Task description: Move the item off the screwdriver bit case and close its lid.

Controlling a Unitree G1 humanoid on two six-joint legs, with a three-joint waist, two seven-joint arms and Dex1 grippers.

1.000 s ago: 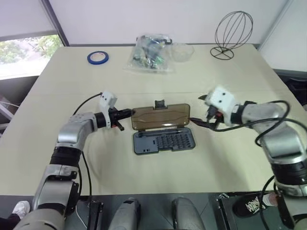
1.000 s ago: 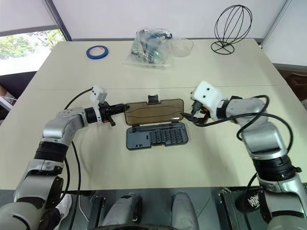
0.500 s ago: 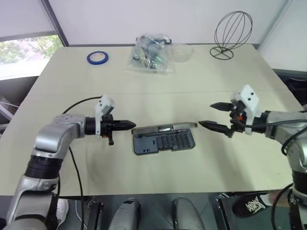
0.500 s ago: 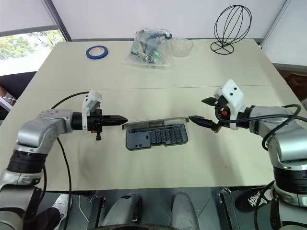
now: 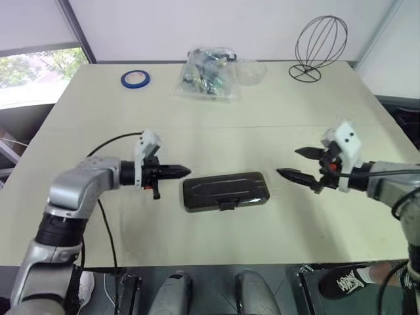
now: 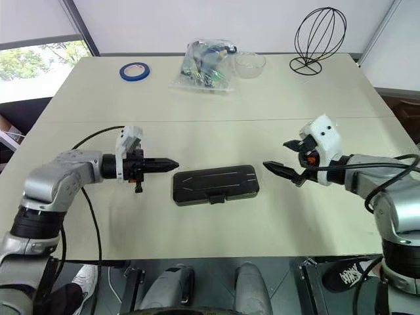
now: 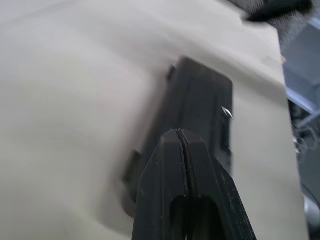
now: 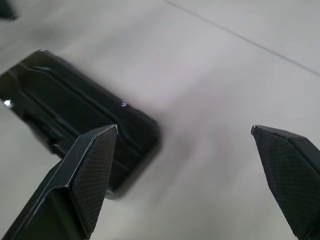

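Screwdriver bit case (image 5: 226,191) lies closed — left gripper (image 5: 186,172) pinched empty, right gripper (image 5: 296,163) spread, both off its ends.

Your two head views look forward and down over the table (image 5: 275,125) from its near edge, sharing nearly all of it. Each wrist view sits low and close, facing inward from its own side; both catch the shut case (image 5: 225,190) mid-table
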